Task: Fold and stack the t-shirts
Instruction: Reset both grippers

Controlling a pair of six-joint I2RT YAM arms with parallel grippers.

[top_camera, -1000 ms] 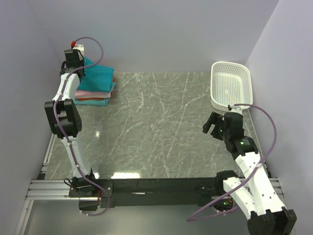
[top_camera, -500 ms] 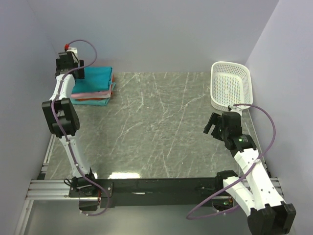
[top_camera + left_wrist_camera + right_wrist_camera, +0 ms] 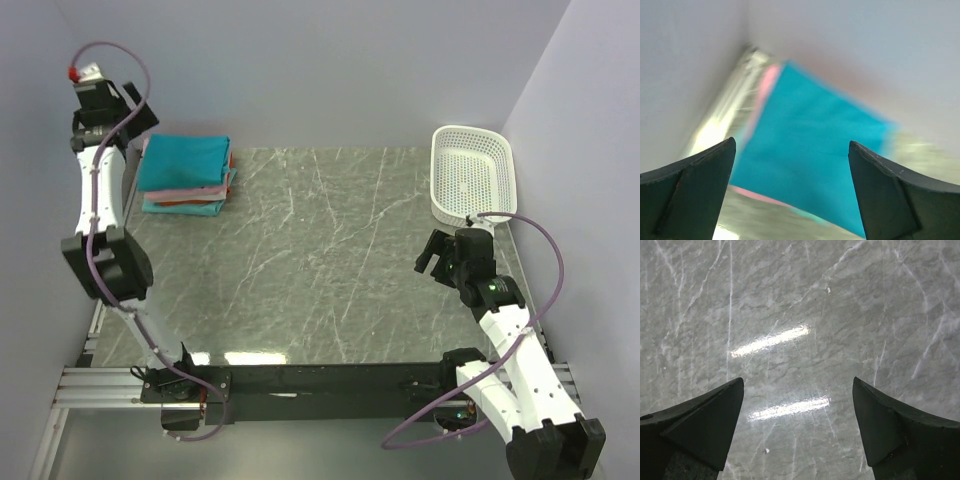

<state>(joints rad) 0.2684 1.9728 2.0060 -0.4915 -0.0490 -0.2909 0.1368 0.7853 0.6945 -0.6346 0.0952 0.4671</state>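
The folded t-shirts lie stacked at the table's back left corner. The teal-blue one (image 3: 185, 160) is on top, with pink (image 3: 192, 189), red (image 3: 172, 201) and aqua (image 3: 190, 209) edges showing under it. My left gripper (image 3: 138, 122) hangs open above and to the left of the stack, touching nothing. In the left wrist view the teal-blue t-shirt (image 3: 815, 135) shows blurred between the spread fingers of the left gripper (image 3: 791, 143), with a pink edge (image 3: 757, 197) below it. My right gripper (image 3: 432, 255) stands open over bare table on the right; in its own view the right gripper (image 3: 797, 380) has nothing between its fingers.
A white lattice basket (image 3: 472, 175) stands at the back right, just beyond the right gripper. Walls close in the table on the left, back and right. The marble tabletop (image 3: 320, 250) stretches between the stack and the basket.
My left gripper has opened, let go of the teal-blue t-shirt and risen up and to the left, away from the stack. The right arm has barely moved.
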